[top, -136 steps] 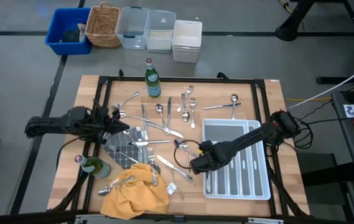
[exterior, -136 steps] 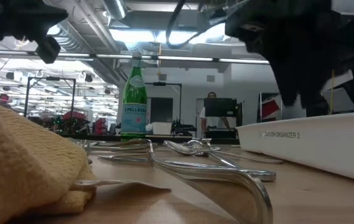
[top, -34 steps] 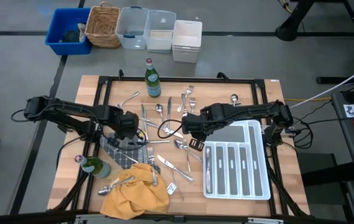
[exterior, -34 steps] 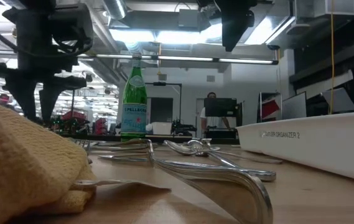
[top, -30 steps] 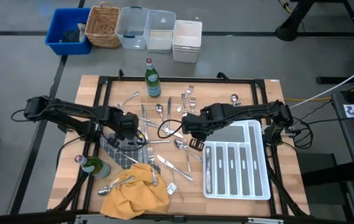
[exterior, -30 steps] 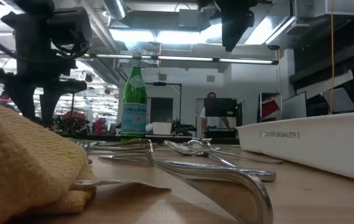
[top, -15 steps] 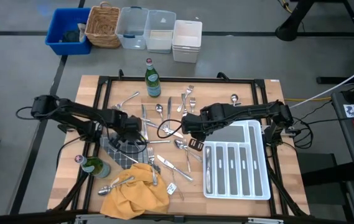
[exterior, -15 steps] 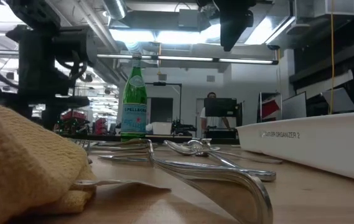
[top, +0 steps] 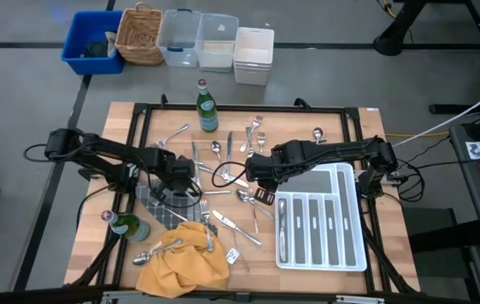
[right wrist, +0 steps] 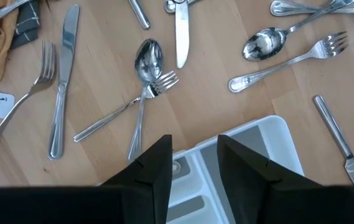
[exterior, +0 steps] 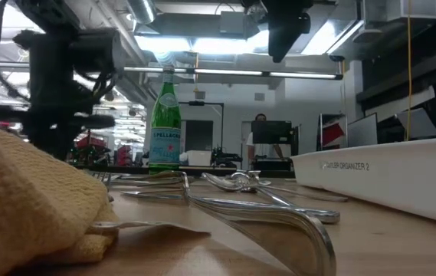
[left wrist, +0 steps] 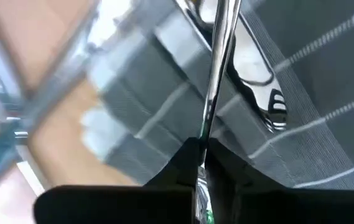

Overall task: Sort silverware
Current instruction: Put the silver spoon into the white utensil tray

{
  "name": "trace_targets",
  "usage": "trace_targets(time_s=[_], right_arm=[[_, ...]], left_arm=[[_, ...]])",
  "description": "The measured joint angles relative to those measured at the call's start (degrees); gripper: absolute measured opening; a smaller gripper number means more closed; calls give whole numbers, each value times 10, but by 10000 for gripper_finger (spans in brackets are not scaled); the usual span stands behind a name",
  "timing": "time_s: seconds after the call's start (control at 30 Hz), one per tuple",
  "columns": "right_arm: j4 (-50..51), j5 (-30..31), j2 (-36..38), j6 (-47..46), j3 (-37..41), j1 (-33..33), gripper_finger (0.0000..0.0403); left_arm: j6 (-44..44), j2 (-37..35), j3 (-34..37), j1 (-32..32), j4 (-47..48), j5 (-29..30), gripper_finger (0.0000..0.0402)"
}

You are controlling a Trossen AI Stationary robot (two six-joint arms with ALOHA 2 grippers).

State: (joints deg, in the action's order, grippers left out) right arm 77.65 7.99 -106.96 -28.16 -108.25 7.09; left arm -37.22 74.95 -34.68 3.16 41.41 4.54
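Our left gripper (left wrist: 200,163) fingers pinch a slim shiny steel utensil handle (left wrist: 217,68) over the grey checked cloth (left wrist: 326,81); the thin grip risks slipping. Right gripper (right wrist: 192,155) stays spread.

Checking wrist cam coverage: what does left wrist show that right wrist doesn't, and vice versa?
Left wrist only: the left claw shut on a slim silver handle, over a grey checked cloth.

Right wrist only: the right claw open above the white tray, with a spoon, fork and knife loose on the wood.

Shared: silverware on the same table.
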Motion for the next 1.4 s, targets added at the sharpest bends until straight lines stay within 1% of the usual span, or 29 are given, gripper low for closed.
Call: trace_targets(time_s=[0.1,0.23,0.33,0.4,0.47,0.57,0.73,0.9,1.0,1.1,1.23,1.33,1.4], right_arm=[[0,0,0,0,0,0,128],[0,0,0,-5,0,0,128],[-7,0,0,-36,0,0,128],[-21,0,0,-63,0,0,128],[-40,0,0,-81,0,0,128],[-72,-1,0,-104,0,0,128],[-112,-4,0,-109,0,0,128],[-157,-52,0,-125,0,-17,128],[-193,-93,0,-127,0,-37,128],[-233,-160,0,-128,0,-57,128],[-275,-248,0,-154,0,-81,128],[-286,-269,-6,-179,0,-88,128],[-278,-272,-10,-191,1,-91,128]], left_arm=[[-3,-11,-8,0,4,3,12],[-1,-27,-21,0,0,6,5],[0,-32,-36,0,-8,8,8],[9,-32,-49,0,-31,9,7],[25,-32,-58,-1,-72,12,4],[51,-32,-63,-1,-168,13,5],[73,-32,-64,-4,-312,13,6],[65,-32,-64,-21,-409,13,4],[36,-32,-65,-36,-417,17,7],[10,-32,-65,-50,-405,32,6],[-19,-32,-65,-69,-403,70,4],[-50,-32,-65,-83,-414,116,6],[-69,-32,-65,-91,-415,149,7]])
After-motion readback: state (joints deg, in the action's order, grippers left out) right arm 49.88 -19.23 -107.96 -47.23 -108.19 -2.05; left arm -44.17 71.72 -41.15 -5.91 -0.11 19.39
